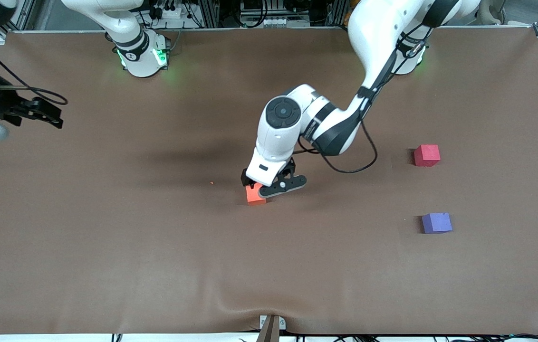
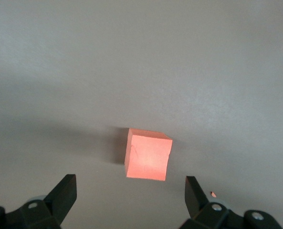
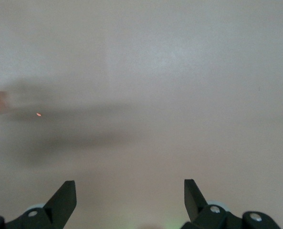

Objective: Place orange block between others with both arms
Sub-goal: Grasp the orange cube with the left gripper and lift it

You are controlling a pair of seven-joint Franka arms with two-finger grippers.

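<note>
left claw (image 1: 269,186): spread wide and holding nothing. From my seat it's hanging right over the orange block (image 1: 255,195), still well above it, with the block showing between the fingers (image 2: 65,193) in the left wrist view.
why it's there: looks to me like I'm lined up for a straight-down pinch, jaws on either side of the block. Not touching yet as far as I can tell.
right claw (image 1: 43,112): also spread, nothing in it. It's moving over bare table at the right arm's end. My guess is it's simply out of the way here.
orange block: sits flat on the brown table (image 1: 155,247) about mid-table, well apart from the other two. Small matte cube, foamy-looking, crisp edges, glows a bit washed-out in the wrist cam. Slightly turned relative to the jaws, so the pinch might land a little off square.
crumb (image 1: 211,183): tiny orange speck on the table near the block, toward the right arm's end. Can't tell what it is.
red block (image 1: 427,155): toward the left arm's end.
purple block (image 1: 437,223): same end, nearer the front camera than the red one, with a bare gap between them.
where it's headed: that gap is the target, I reckon, and the block isn't picked up yet.
</note>
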